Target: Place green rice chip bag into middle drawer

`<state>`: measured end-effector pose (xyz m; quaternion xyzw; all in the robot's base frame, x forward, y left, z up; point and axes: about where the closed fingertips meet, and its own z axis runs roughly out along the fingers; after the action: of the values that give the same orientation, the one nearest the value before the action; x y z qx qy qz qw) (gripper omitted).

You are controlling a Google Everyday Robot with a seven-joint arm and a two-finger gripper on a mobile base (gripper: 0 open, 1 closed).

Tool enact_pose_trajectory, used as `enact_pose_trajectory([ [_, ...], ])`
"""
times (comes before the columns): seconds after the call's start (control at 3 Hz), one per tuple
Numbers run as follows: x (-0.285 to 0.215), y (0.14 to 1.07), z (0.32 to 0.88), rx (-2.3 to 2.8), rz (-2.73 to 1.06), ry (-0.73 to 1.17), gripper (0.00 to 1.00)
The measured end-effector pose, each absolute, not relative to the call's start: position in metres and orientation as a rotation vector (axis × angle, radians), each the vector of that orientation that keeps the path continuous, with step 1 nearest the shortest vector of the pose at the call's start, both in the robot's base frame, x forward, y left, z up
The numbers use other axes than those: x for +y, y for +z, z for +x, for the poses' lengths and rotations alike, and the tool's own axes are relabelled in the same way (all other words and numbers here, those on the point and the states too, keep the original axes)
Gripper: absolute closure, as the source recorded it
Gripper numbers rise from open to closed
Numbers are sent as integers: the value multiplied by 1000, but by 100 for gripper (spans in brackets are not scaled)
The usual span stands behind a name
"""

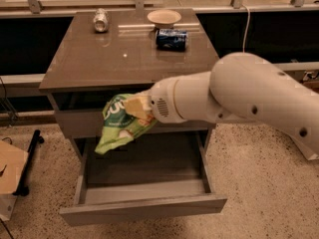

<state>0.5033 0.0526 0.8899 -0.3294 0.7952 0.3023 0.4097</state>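
Note:
The green rice chip bag [119, 123] hangs crumpled in the air in front of the cabinet, held by my gripper [138, 108] at the end of the large white arm [239, 96] reaching in from the right. The gripper is shut on the bag's upper right part. The bag dangles above the left rear of the middle drawer [144, 203], which is pulled out and open, showing a bare grey inside. The closed drawer front above it is partly hidden behind the bag and arm.
On the cabinet top [89, 63] lie a silver can [101, 20], a blue can [171, 39] on its side and a pale bowl [164, 18]. A cardboard piece [10, 166] and a black bar [29, 163] lie on the speckled floor at left.

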Motion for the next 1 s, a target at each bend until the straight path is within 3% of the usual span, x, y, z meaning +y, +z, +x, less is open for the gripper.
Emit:
enact_pose_trajectory([
  [1.0,-15,730,568,2128,-710,845,100],
])
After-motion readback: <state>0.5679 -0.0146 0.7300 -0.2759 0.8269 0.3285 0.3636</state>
